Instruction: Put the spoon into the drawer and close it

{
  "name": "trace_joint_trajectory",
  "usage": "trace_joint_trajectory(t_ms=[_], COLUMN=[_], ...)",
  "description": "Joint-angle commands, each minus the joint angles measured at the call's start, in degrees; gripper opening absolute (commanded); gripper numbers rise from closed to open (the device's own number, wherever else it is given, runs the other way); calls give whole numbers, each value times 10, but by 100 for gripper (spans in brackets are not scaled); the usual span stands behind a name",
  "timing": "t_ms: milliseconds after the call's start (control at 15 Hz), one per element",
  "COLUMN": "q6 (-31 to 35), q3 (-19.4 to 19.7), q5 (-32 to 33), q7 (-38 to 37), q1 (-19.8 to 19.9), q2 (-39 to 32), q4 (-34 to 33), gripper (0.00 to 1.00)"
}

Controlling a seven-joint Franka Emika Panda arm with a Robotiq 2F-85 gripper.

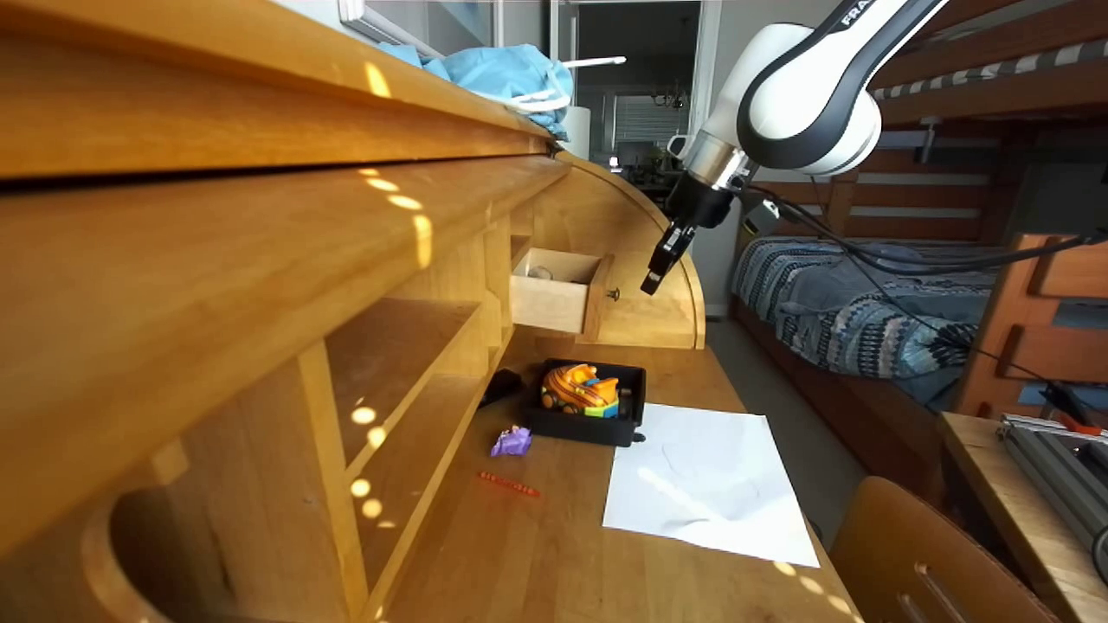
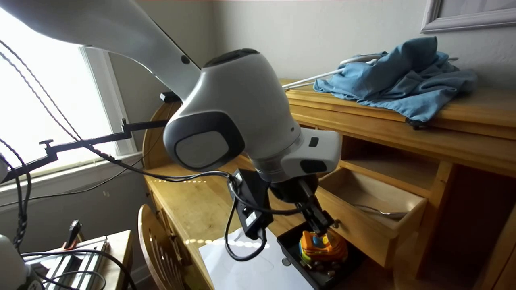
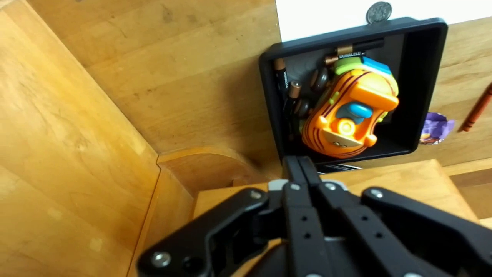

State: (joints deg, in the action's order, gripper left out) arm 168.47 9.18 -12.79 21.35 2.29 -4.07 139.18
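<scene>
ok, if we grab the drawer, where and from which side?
By its knob, I'd say, coming straight at the drawer front with jaws either side: the small knob stands out from it, whereas the rest is broad and flat. The gripper is shut, so it would need opening first.

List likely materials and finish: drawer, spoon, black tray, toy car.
Drawer: wood; pale, matte, unfinished-looking sides, honey-toned front like the desk.
Spoon: probably metal, fairly polished; silvery-grey gleam, though it shows small.
Black tray: likely plastic, semi-matte; even black with soft sheen. Coated metal not ruled out.
Toy car: almost surely plastic, glossy; bright orange, rounded molded shapes.
</scene>
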Motion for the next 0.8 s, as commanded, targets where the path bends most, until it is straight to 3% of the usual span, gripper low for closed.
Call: trace_joint_trajectory(t_ms=[0,733], q6=[38,166], q3=[9,7], q5=[22,4], q7=[-13,-10], q1=[-1,-18], q2=[-12,-93], q4=[-9,-43], gripper=[0,0])
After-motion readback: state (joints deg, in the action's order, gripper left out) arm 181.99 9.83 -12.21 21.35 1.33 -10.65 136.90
